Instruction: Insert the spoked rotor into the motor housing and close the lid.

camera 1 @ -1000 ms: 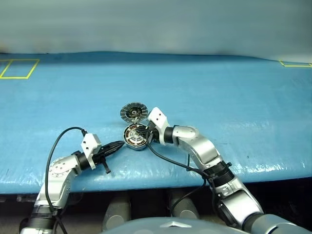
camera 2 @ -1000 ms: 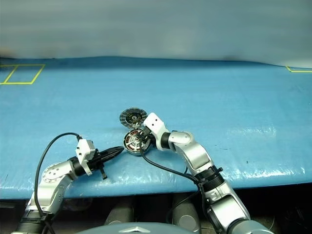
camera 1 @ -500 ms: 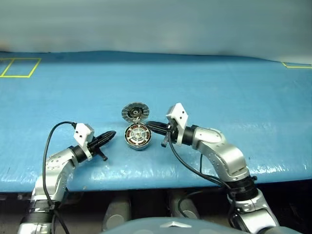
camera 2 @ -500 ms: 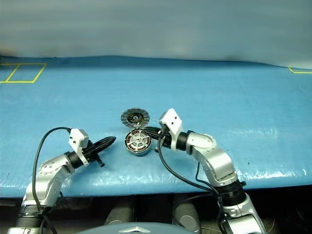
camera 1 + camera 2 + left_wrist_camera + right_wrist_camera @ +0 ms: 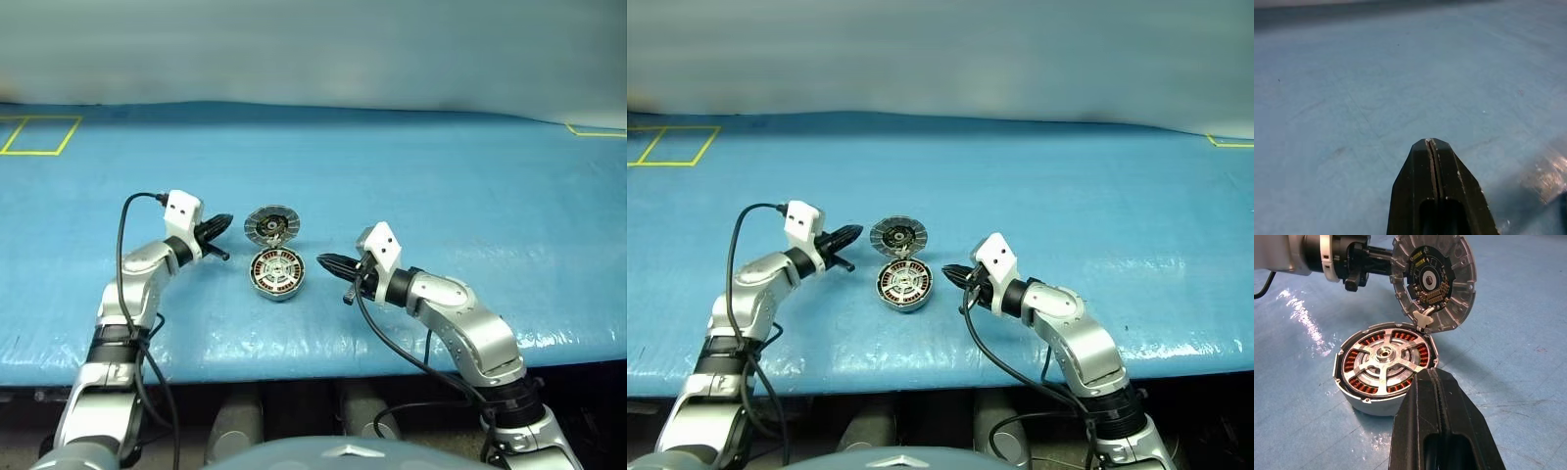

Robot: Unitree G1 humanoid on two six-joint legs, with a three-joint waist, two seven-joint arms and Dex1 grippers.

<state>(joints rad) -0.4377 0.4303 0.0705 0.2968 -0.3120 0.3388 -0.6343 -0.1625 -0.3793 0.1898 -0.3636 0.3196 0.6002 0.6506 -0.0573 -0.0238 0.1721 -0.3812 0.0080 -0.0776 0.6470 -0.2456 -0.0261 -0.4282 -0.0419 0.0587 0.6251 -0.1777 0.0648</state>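
Since a second ago your right end effector [image 5: 326, 261] has pulled back off the motor housing [image 5: 277, 274] toward the right of the head view, and your left end effector [image 5: 223, 223] has swung up from the lower left to sit just left of the lid [image 5: 270, 224]. Both ends are pinched fully together and carry nothing; in the left wrist view the two fingers [image 5: 1439, 169] meet along a thin seam with only blue counter [image 5: 441, 176] past them. The housing sits at the centre of the head view with its copper windings showing, and the spoked rotor [image 5: 1383, 363] appears already seated inside it, silver spokes and hub lying flush within the ring. What remains, as I judge it, is the lid, which stands tilted open on its hinge at the far edge of the housing, inner face with the dark centre turned toward you. The relation that matters: the lid lies immediately right of your left tip, nearly touching, while your right tip is further off, near the housing's right edge. Your left arm is the nearer one, and it points across at the lid's rim from the side. To shut the lid you would need to get behind its plain outer face and tip it toward you and down over the rotor.
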